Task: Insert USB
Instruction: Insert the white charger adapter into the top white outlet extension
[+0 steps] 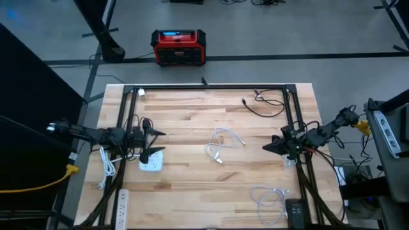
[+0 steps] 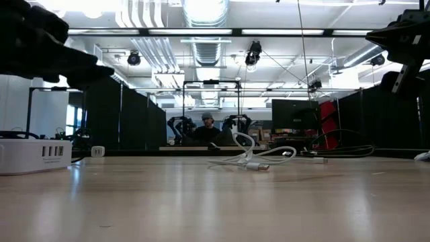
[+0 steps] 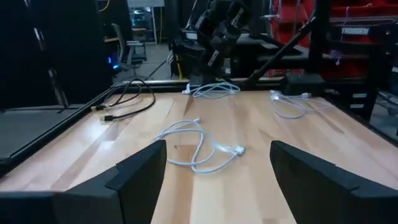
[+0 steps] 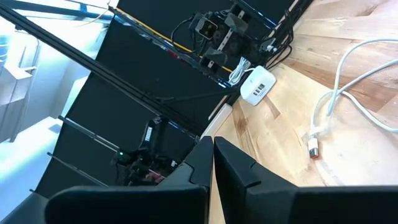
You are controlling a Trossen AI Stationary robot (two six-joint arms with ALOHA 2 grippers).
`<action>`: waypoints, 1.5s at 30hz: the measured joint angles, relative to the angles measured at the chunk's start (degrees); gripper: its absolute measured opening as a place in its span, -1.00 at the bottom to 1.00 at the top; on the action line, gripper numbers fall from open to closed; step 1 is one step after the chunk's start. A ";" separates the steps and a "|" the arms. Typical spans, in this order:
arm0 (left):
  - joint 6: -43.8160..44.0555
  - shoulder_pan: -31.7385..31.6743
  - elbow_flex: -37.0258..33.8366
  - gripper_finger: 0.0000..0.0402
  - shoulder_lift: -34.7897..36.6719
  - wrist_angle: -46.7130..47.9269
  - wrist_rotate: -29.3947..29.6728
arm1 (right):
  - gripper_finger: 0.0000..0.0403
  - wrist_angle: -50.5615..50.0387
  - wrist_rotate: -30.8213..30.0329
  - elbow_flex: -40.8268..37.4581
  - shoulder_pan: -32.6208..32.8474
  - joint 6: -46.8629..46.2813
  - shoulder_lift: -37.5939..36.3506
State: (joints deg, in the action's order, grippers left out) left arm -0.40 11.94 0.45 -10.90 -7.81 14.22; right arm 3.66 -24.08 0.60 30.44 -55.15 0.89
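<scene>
Left wrist view: I see my left gripper (image 3: 214, 180) with jaws spread wide, holding nothing, above the counter (image 1: 192, 185) beside the white charger (image 1: 151, 161). My right gripper (image 4: 211, 155) has its jaws pressed together, empty, at the counter's right edge. The USB cable (image 1: 220, 145) lies coiled mid-counter, between both arms, touching neither. I can read no labels or writing anywhere.

table (image 1: 192, 185) is pale planked wood, smooth with a slight sheen; hub (image 1: 151, 161) and cable (image 1: 220, 145) look like glossy white plastic.
</scene>
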 joint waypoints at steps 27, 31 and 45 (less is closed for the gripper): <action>19.44 -0.04 8.85 0.38 -3.99 -30.24 5.92 | -1.00 0.11 -3.19 -0.01 0.02 13.00 0.02; 18.91 -0.07 23.97 0.38 -12.85 -4.77 19.22 | -1.00 0.29 -4.62 0.00 -0.07 12.54 0.00; 9.22 -0.39 66.07 0.38 -61.22 27.02 33.77 | -1.00 0.35 -4.61 -0.02 -0.09 15.67 0.02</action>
State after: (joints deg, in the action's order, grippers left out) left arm 8.82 11.56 66.52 -72.11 19.21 47.99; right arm 4.01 -28.69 0.58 30.35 -39.48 0.91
